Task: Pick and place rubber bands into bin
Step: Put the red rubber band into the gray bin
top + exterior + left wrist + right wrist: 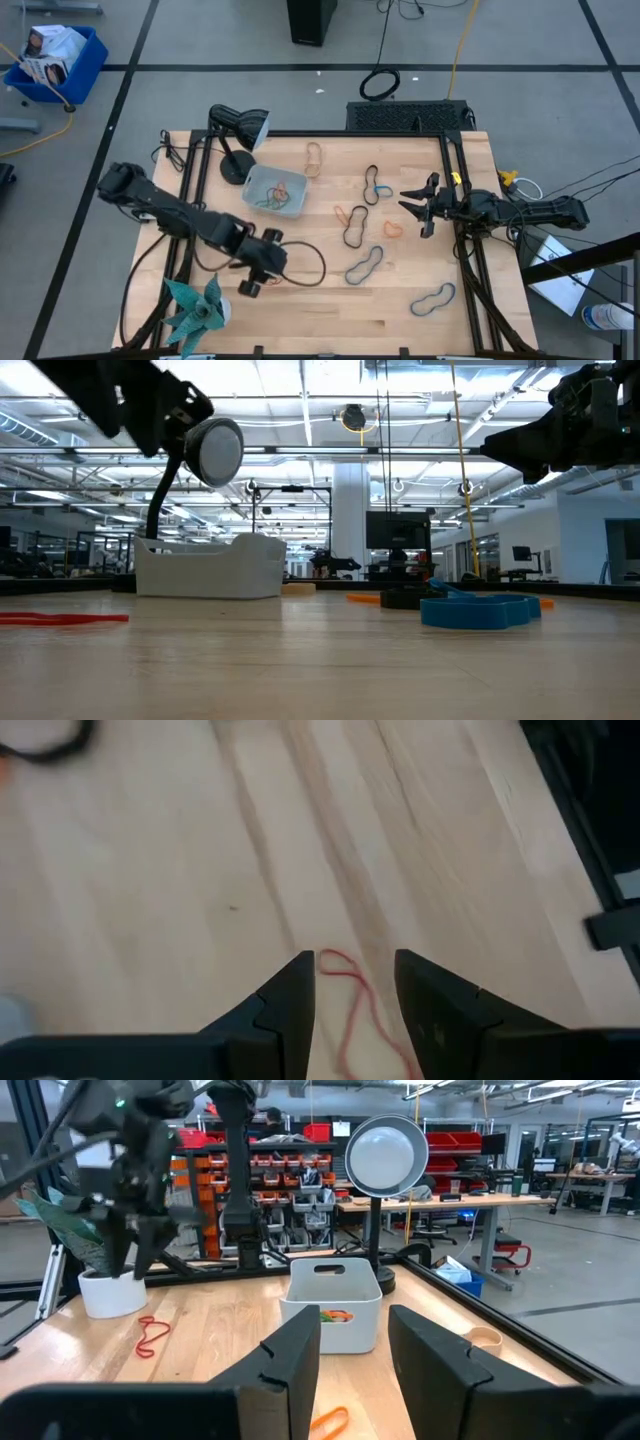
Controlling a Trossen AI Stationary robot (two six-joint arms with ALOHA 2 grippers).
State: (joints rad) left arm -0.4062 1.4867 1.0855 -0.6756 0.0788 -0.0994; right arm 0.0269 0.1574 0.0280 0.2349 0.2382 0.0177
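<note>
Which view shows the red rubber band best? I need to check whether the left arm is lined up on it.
The left wrist view: the red rubber band lies on the wood between the open jaws. The right wrist view shows it far off beside the plant pot; the low view shows it edge-on; the high view shows only a bit of it.

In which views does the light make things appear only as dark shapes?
Low view: bright ceiling lights behind leave the right arm a dark silhouette. Left wrist view: the left claw is dark against the pale table. High view: even light.
</note>
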